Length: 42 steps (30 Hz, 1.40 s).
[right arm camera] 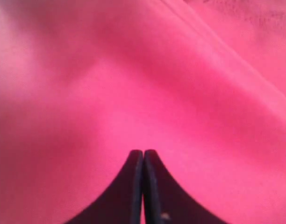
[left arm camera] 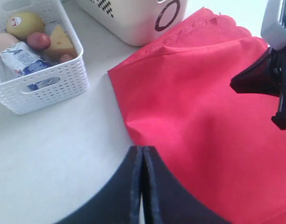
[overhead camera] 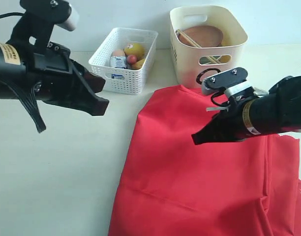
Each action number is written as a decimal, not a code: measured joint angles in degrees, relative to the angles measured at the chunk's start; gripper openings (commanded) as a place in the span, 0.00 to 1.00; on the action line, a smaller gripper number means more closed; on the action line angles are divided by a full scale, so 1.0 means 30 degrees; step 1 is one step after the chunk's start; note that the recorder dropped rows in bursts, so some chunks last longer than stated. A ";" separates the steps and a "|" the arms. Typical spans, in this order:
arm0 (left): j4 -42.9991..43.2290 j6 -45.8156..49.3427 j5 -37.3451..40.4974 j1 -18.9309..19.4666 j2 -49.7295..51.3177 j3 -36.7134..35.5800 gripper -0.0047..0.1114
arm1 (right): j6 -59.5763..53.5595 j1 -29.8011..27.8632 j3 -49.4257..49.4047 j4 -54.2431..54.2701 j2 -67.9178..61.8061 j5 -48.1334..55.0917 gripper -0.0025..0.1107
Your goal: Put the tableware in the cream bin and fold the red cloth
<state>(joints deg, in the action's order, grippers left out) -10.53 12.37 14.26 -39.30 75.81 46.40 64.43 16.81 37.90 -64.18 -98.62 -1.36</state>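
Observation:
The red cloth (overhead camera: 199,182) lies spread over the table's right half, with one layer turned over along its right side and a scalloped edge near the cream bin (overhead camera: 190,54). Inside that bin I see the round brown wooden plate (overhead camera: 202,35) and wooden chopsticks (overhead camera: 187,38). My right gripper (overhead camera: 195,139) hovers shut and empty over the cloth (right arm camera: 133,84). Left of the cloth's near-left edge (left arm camera: 189,107), my left gripper (overhead camera: 105,102) hangs above bare table, shut with nothing held. In the left wrist view the left gripper (left arm camera: 142,148) sits by the cloth's border.
A white lattice basket (overhead camera: 127,78) stands at the back, left of the cream bin, holding a lemon (overhead camera: 133,49), an egg (overhead camera: 119,52), a milk carton (left arm camera: 24,58) and a cheese wedge (left arm camera: 61,42). Bare table (overhead camera: 57,172) stretches left of the cloth.

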 measured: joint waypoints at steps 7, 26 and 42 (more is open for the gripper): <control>0.0000 0.0000 -0.0206 0.0659 0.0000 -0.0447 0.05 | -0.0147 0.0000 0.0317 0.0000 -0.1714 0.1850 0.02; 0.0000 0.0215 -0.0210 0.0692 0.0000 -0.0518 0.05 | -0.0350 -0.0219 0.0549 -0.1369 -0.2077 1.0267 0.02; 0.0218 0.0249 -0.0248 0.0692 0.0000 -0.0518 0.05 | 0.2464 -0.3636 0.0626 -0.2850 0.0882 0.0264 0.02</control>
<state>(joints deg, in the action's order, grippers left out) -9.88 13.11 13.52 -37.23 75.81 44.84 71.82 5.90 39.78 -72.73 -95.97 -0.56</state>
